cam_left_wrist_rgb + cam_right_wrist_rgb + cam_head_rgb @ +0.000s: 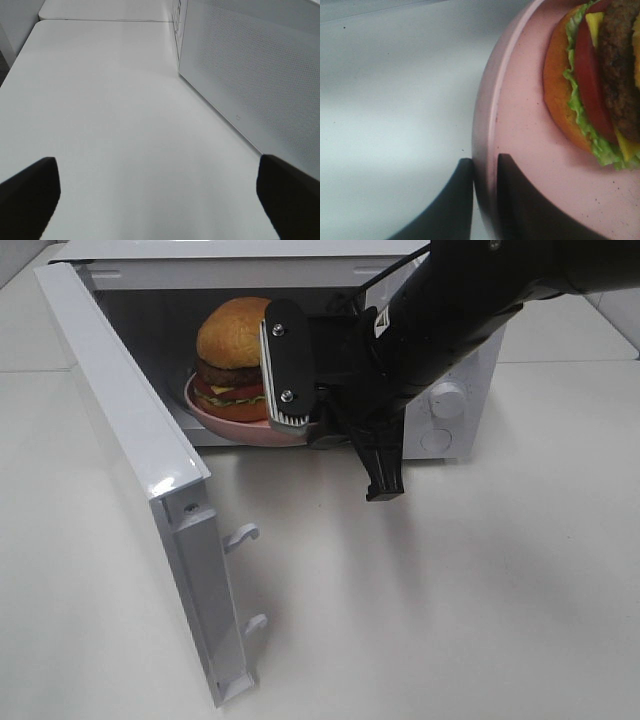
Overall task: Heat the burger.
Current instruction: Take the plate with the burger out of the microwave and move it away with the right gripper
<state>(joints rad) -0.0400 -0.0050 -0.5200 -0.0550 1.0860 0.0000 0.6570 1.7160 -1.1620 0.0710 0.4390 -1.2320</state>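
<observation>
Burger (pixel 232 358) on pink dish (pixel 530 125), just inside the open microwave (pixel 455 405); my right gripper (pixel 485 197) pinches the dish rim beside it, left gripper (pixel 157 200) spread over bare bench (pixel 115 115). Risk: thin rim pinch slipping, tilting the dish

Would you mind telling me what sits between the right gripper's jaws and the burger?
Only bare pink dish surface; the jaws pinch its rim, short of the burger, as the right wrist view shows.
</observation>
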